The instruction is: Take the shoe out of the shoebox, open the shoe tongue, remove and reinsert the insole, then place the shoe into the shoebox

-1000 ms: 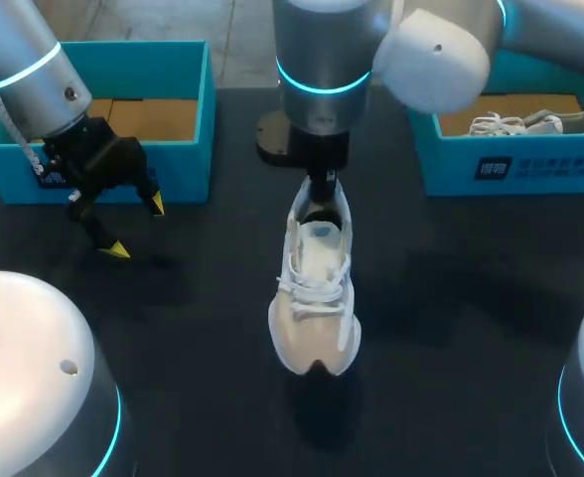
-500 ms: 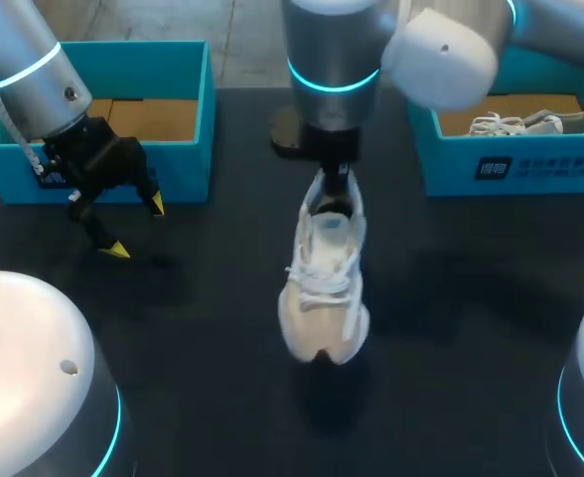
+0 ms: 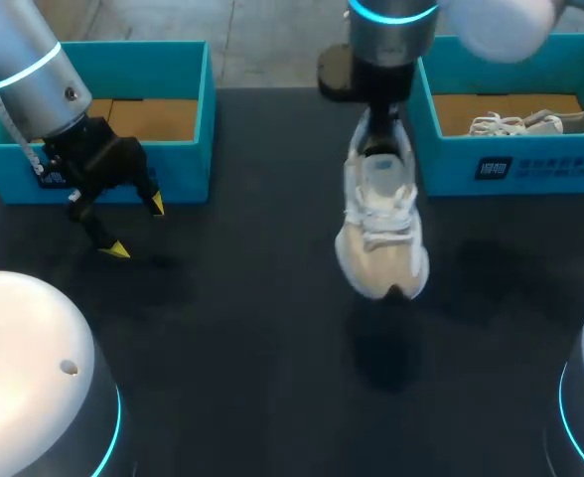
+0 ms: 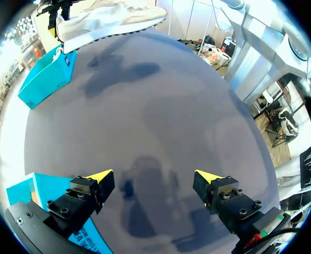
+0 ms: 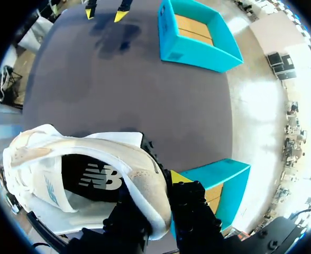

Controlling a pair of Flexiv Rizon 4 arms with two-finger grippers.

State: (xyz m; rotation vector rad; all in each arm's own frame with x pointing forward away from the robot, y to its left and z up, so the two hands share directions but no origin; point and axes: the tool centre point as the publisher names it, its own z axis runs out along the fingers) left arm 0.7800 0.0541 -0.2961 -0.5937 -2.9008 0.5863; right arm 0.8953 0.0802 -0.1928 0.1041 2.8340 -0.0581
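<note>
Black matte table (image 3: 232, 348) with faint sheen. Teal open-top box (image 3: 143, 70) upright at left rear of table, brown cardboard floor (image 3: 163, 119) showing inside. Second white sneaker (image 3: 530, 124), laces loose, lying on its side on brown cardboard inside right-rear shoebox (image 3: 451, 164), well apart from teal open-top box.

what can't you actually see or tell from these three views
Head view: the right gripper has its fingertips hidden by the shoe heel and the arm above.
Head view: the second shoe is mostly hidden behind the right shoebox front wall.
Left wrist view: the shoe is seen from the side, turned so as not to show laces or insole.
Right wrist view: the shoe's toe is hidden behind its own tongue.
</note>
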